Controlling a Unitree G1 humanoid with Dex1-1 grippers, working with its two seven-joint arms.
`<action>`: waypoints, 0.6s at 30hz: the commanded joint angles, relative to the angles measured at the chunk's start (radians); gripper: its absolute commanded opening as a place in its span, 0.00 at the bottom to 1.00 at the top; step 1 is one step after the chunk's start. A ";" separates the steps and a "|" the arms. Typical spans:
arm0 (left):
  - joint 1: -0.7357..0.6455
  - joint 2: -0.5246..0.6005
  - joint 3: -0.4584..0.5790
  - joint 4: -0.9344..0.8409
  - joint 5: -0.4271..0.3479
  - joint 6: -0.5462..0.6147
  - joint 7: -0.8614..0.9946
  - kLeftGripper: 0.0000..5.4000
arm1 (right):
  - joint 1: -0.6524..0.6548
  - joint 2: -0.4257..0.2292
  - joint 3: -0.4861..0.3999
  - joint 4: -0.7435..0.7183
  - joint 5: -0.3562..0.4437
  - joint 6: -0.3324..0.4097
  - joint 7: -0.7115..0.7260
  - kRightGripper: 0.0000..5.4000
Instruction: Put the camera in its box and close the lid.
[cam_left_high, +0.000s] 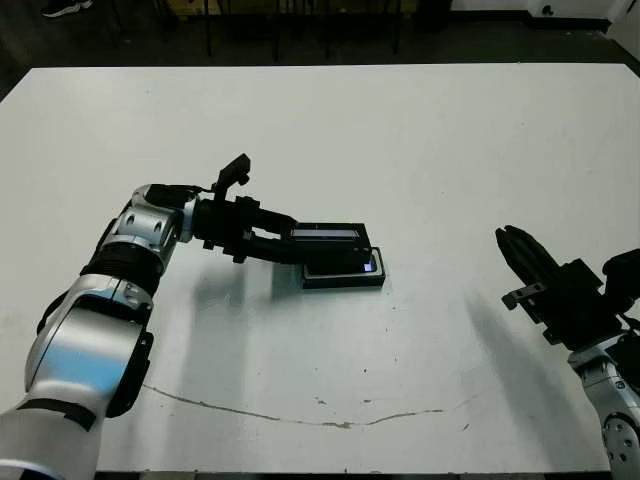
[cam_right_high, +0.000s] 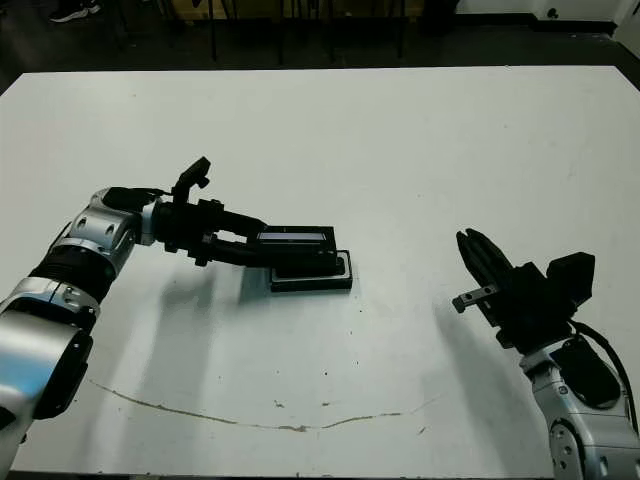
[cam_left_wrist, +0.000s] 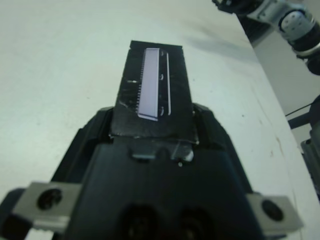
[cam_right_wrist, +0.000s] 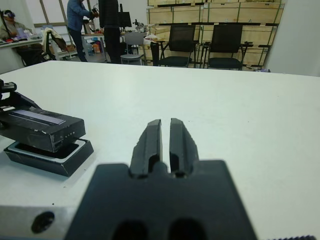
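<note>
The left gripper (cam_left_high: 292, 243) reaches in from the left, its two black fingers pinched on the near end of the lid (cam_left_high: 330, 235), one finger on each long side, as the left wrist view shows plainly. The lid, a black cover with a long pale grey-blue strip on its upper face, is held roughly level just above the box (cam_left_high: 345, 276), slightly toward the far side of it, so that the box's near edge and right end still show below. In the right wrist view there is a clear gap between the lid's underside and the box's white-lined rim, so the lid is not yet seated. The box sits flat on the white table (cam_left_high: 420, 150), a little left of its middle. Inside it lies the camera (cam_left_high: 368, 266), mostly hidden under the lid; only its small bluish-white glow shows at the box's right end. Well to the right, roughly level with the box, the right gripper (cam_right_high: 476, 254) hangs over bare table, its two fingers pressed together with just a thin slit between them, holding nothing. A thin, dirty scratch (cam_left_high: 300, 417) runs across the tabletop along the near side. Beyond the far edge, the right wrist view takes in office chairs (cam_right_wrist: 205, 45) and people (cam_right_wrist: 80, 25) standing at a distance.
</note>
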 joint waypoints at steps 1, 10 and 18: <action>0.022 0.004 -0.011 0.005 0.038 -0.006 0.012 0.50 | 0.019 -0.004 0.006 -0.004 -0.019 0.010 0.006 0.00; 0.041 -0.002 -0.021 0.006 0.065 -0.017 -0.003 0.50 | 0.029 0.015 0.008 0.005 -0.006 -0.007 0.042 0.00; 0.056 -0.006 -0.038 -0.017 0.079 -0.002 -0.006 0.50 | 0.034 0.023 0.005 0.010 -0.009 -0.008 0.044 0.00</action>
